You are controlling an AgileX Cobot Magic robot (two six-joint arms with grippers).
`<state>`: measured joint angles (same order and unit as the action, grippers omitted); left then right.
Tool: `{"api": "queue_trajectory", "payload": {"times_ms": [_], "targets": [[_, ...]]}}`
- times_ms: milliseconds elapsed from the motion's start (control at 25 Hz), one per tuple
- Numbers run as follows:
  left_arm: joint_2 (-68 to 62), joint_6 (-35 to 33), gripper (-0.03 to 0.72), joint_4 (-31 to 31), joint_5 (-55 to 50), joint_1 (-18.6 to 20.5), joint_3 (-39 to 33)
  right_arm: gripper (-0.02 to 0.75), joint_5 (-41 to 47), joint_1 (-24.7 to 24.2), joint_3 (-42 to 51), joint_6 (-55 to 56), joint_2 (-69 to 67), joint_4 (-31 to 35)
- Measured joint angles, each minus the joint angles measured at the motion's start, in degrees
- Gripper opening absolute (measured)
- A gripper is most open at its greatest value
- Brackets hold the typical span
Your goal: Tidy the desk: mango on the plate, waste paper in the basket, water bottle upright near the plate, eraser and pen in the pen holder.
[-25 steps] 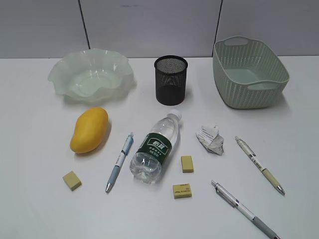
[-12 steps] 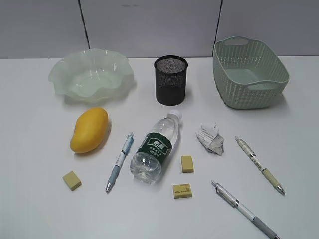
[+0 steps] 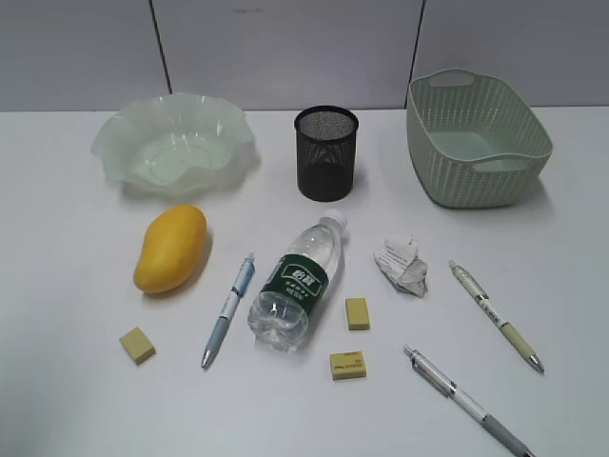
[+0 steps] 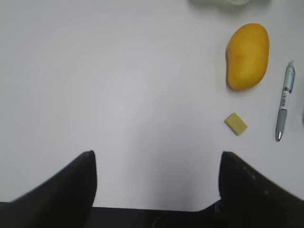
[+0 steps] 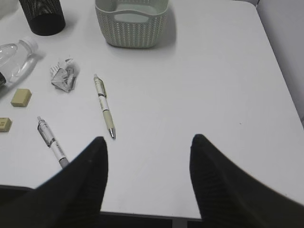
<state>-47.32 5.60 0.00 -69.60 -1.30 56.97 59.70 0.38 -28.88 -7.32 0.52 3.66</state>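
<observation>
Both end effectors, left [image 4: 156, 159] and right [image 5: 148, 142], hang spread and empty over the desk [image 3: 76, 400]. The mango [image 3: 169, 248] lies just before the plate [image 3: 173, 143]; the water bottle [image 3: 297, 283] lies on its side.

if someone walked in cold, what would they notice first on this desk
Probably the smooth yellow-orange mango, the one bright thing on the plain white desk, lying at the left just in front of the translucent pale-green wavy-rimmed plate. Next, the clear plastic water bottle with a dark green label, on its side in the middle, with pens and small yellow erasers scattered around it. Along the back stand the black wire-mesh pen holder and the sage-green woven-look basket.
</observation>
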Motion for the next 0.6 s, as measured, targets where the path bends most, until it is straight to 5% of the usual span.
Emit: {"api": "queue_trajectory", "payload": {"times_ms": [160,600], "targets": [[-11.2,1.8,0.607,0.6,-0.1,-3.0,4.6,0.445,0.0,0.0,0.0,0.0,0.0,0.0],[-40.7,12.8,0.607,0.4,6.6,-21.6,12.6,0.445,0.0,0.0,0.0,0.0,0.0,0.0]]}}
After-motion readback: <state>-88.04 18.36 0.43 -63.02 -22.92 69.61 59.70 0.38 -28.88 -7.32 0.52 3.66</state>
